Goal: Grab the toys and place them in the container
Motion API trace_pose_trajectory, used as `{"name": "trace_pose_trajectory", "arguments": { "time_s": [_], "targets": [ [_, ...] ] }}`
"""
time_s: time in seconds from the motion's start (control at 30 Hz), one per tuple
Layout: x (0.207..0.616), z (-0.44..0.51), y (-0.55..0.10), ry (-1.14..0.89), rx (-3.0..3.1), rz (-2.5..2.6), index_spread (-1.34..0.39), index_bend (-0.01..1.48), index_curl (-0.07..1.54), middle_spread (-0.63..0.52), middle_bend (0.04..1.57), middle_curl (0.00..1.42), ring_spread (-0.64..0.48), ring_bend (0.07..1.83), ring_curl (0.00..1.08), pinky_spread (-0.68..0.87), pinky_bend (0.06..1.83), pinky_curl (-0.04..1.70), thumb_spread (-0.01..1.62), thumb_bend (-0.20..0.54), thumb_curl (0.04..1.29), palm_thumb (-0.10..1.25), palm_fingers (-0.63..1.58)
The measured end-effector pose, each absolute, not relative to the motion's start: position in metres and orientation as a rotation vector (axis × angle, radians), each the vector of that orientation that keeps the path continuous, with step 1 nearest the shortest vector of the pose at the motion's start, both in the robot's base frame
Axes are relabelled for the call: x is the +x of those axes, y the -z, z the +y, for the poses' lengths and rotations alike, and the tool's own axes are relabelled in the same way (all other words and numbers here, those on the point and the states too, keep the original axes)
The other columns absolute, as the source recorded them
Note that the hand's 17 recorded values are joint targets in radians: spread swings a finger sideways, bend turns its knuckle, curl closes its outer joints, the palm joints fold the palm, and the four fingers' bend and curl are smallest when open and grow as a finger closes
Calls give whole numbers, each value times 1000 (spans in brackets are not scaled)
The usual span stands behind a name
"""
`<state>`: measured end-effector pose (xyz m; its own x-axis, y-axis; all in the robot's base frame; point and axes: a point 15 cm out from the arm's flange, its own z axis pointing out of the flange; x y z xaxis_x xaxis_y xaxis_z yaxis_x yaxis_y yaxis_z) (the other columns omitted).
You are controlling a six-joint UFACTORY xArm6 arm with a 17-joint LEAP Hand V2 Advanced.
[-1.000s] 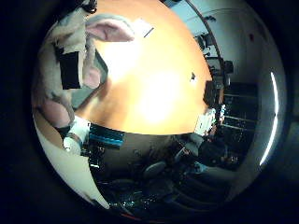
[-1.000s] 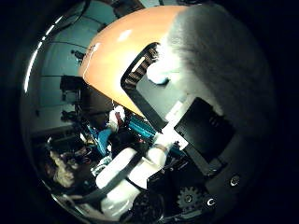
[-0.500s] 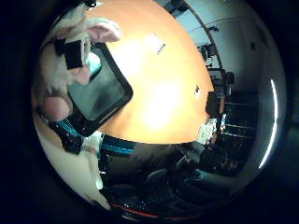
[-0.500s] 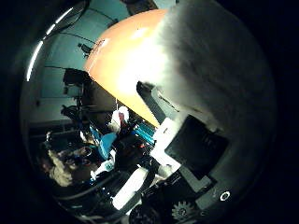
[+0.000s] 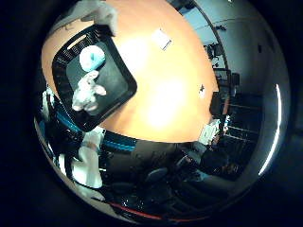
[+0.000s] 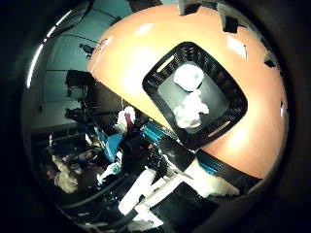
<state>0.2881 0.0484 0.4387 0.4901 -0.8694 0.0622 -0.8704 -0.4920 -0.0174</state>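
Note:
A black mesh container (image 6: pixel 149 83) stands on the orange table (image 6: pixel 126 58). In it lie a white plush toy (image 6: pixel 194 107) and a round teal and white toy (image 6: pixel 188 76). The little finger side view shows the same container (image 5: pixel 124 95) with the plush toy (image 5: pixel 88 93) and the round toy (image 5: pixel 92 59) inside. My hand (image 6: pixel 146 194) is above the container and away from it.
A white card (image 5: pixel 161 40) and a small dark item (image 5: pixel 201 91) lie on the table (image 5: pixel 170 95) beyond the container. The table's edge runs close beside the container; past it are teal frames (image 6: pixel 117 146) and floor clutter.
The plush toy that filled the views against my palm now lies in the container. My hand has let it go and the container has come into full view below.

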Motion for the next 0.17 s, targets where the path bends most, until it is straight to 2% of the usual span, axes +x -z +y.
{"name": "trace_pose_trajectory", "arguments": {
  "time_s": [0.17],
  "targets": [
    [287,49,-441,-103,2703,-1577,-443,179,361,-92,366,415,-82,742,337,360,781,587,1050,-22,298,558,220]
  ]
}}
